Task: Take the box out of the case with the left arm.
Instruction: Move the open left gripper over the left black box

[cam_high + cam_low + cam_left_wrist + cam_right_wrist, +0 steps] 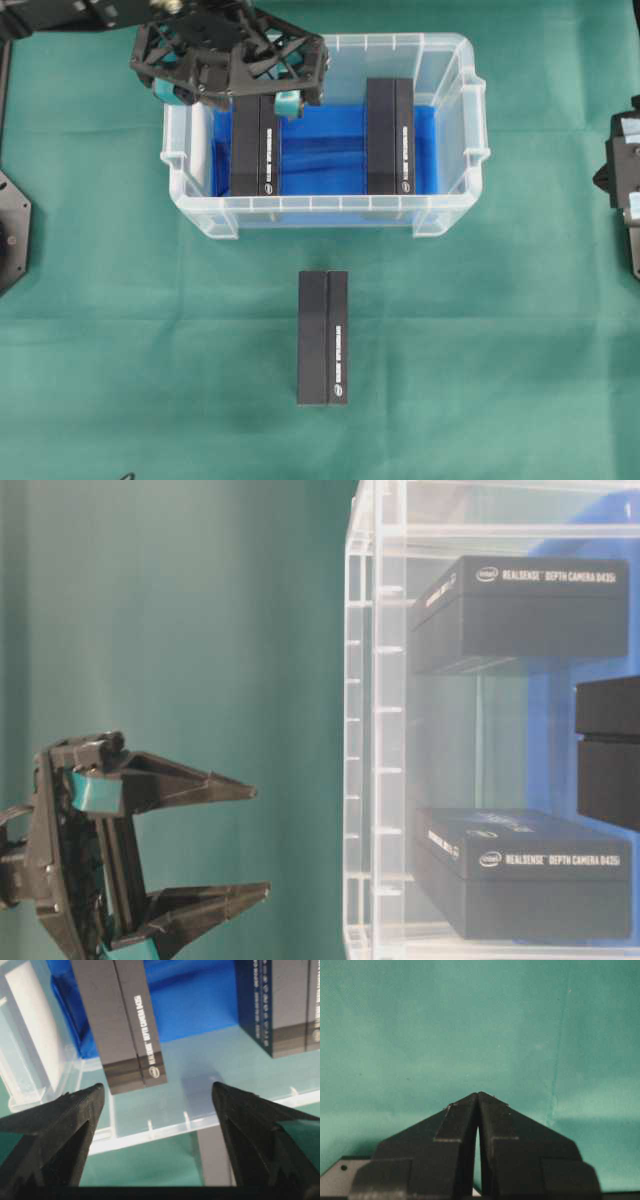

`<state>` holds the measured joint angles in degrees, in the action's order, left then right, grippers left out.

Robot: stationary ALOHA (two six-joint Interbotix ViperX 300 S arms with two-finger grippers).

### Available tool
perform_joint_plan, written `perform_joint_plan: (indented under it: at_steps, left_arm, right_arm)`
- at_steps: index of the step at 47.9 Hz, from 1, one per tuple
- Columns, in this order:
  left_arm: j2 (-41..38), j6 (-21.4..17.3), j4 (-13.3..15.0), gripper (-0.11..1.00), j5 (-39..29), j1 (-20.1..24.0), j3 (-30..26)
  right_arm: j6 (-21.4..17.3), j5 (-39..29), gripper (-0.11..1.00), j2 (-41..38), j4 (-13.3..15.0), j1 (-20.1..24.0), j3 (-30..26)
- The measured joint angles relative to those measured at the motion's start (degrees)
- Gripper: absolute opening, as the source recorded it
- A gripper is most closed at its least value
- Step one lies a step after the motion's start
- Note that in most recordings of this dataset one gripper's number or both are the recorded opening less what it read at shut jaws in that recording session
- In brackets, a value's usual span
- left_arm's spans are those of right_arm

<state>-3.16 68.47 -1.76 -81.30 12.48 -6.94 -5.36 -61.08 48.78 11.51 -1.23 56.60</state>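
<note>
A green cloth covers the table (pixel 120 300), and toward its far side stands the clear, rectangular plastic case (pixel 455 120) with a rimmed lip and a bright blue lining. Two long black cardboard boxes with white lettering lie flat inside, well apart: the left box (pixel 255 150) and the right box (pixel 390 135). A third matching black box (pixel 323 337) lies on the cloth in front of the case. The left arm's black lattice-frame gripper (pixel 230 97) hangs over the case's far-left corner, above the far end of the left box, its teal-padded jaws spread wide and holding nothing. The right gripper (pixel 478 1094) is clenched empty over bare cloth.
</note>
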Motion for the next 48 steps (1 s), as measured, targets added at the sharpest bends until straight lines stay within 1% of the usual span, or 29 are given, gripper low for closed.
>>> perform_joint_plan:
  at_steps: [12,48]
  left_arm:
    - [-0.09,1.49,0.09,0.86,-0.70,-0.44,0.44]
    - [-0.09,1.67,0.00,0.86,0.79,-0.53,1.93]
  right_arm:
    - [0.09,-0.44,0.07,0.00,0.00,0.00,0.00]
    - [0.09,-0.62,0.07,0.00,0.00,0.00,0.00]
